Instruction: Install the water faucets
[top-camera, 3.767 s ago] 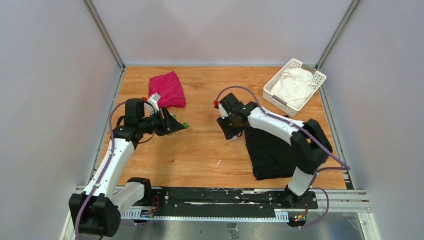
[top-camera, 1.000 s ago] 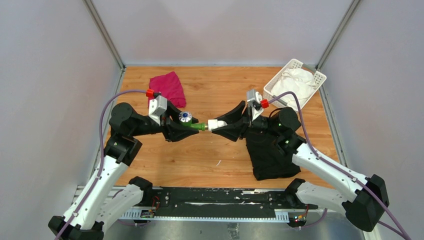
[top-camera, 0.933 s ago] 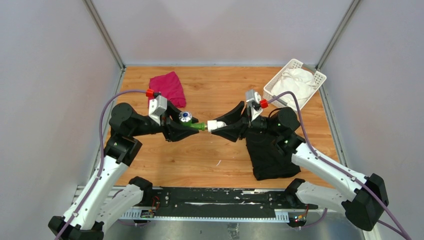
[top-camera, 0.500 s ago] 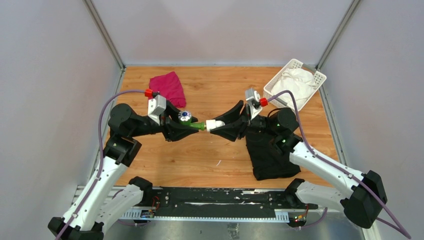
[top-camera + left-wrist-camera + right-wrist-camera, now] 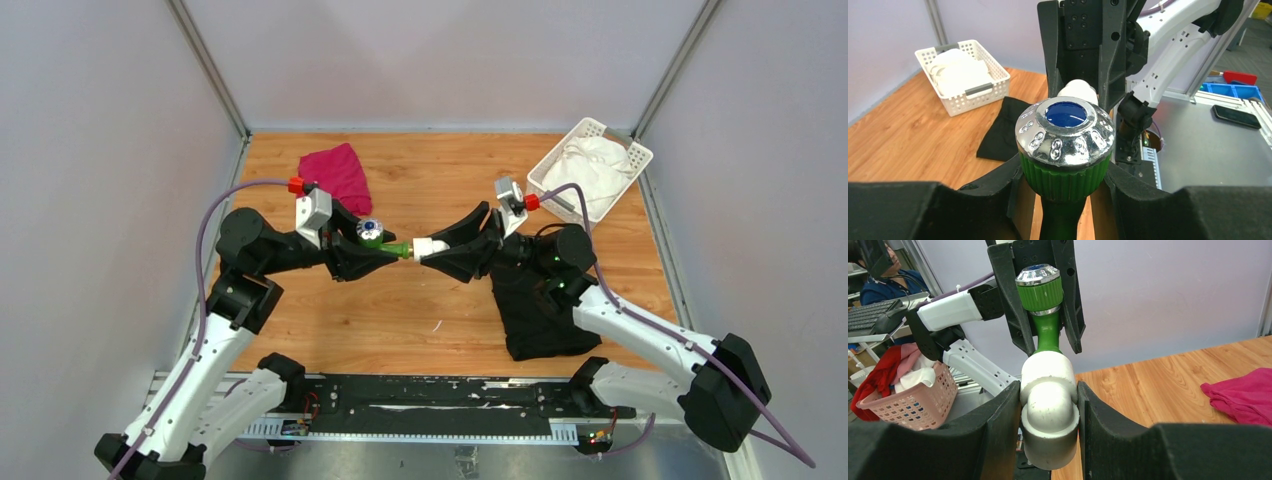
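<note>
Above the middle of the table, the green tap [image 5: 392,249] with its chrome-and-blue round knob [image 5: 370,230] meets the white pipe fitting [image 5: 430,246] end to end. My left gripper [image 5: 368,250] is shut on the tap. In the left wrist view its fingers clamp the ribbed green collar under the knob [image 5: 1064,132], with the fitting [image 5: 1078,91] just beyond. My right gripper [image 5: 445,250] is shut on the white elbow fitting [image 5: 1049,405]. The tap's green stem [image 5: 1047,337] enters the top of the fitting, so the joint itself is hidden.
A magenta cloth [image 5: 336,178] lies at the back left and a black cloth [image 5: 540,300] under the right arm. A white basket [image 5: 590,125] holding white cloth stands at the back right corner. A pink basket [image 5: 908,400] of cloths sits off the table.
A few seconds ago the grippers were apart and low; now they meet mid-table with tap and fitting joined. Over the last second the right wrist turned slightly and the pair barely shifted.
</note>
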You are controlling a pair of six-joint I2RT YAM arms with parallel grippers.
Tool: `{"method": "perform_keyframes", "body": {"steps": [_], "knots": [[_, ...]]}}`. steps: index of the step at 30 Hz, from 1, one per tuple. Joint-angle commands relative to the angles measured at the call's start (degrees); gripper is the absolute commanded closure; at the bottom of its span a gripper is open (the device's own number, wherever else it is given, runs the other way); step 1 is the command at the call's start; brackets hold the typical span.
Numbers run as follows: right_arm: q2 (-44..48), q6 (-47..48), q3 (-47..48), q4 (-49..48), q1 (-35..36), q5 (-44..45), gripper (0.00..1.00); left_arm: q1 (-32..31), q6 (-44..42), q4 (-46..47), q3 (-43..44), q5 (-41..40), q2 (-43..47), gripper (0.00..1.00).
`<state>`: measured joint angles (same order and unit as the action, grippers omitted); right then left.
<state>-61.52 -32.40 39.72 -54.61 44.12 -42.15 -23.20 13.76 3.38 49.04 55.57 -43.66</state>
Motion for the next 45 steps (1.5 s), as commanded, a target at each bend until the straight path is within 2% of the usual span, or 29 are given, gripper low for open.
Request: {"method": "perform_keyframes", "body": {"steps": [1,10,22,29,40,45], "knots": [[0.27,-1.64,0.47,-5.34,1.93,0.07,1.0,-1.48,0.08,1.28,-0.77,-1.78,-0.21,1.0],[-0.07,-1.52,1.07,-4.28,2.77,2.33,1.0,-3.95,-0.36,1.26,-1.17,-3.71,0.6,1.0],[-0.74,-2.79,4.92,5.09,2.82,0.51,1.0,-4.91,-1.63,1.25,-0.7,-2.28,0.59,1.0],[-1.92,-3.88,6.37,7.21,2.77,0.36,1.0,-5.64,-2.47,1.26,-0.95,-2.49,0.44,1.0],[-4.6,-6.63,9.93,11.33,2.56,-2.31,1.0,-6.06,-3.87,1.24,-1.0,-2.45,0.09,1.0],[-6.68,-8.86,12.77,14.09,2.05,-6.81,1.0,-6.15,-4.73,1.23,-1.59,-3.74,0.0,1.0]]}}
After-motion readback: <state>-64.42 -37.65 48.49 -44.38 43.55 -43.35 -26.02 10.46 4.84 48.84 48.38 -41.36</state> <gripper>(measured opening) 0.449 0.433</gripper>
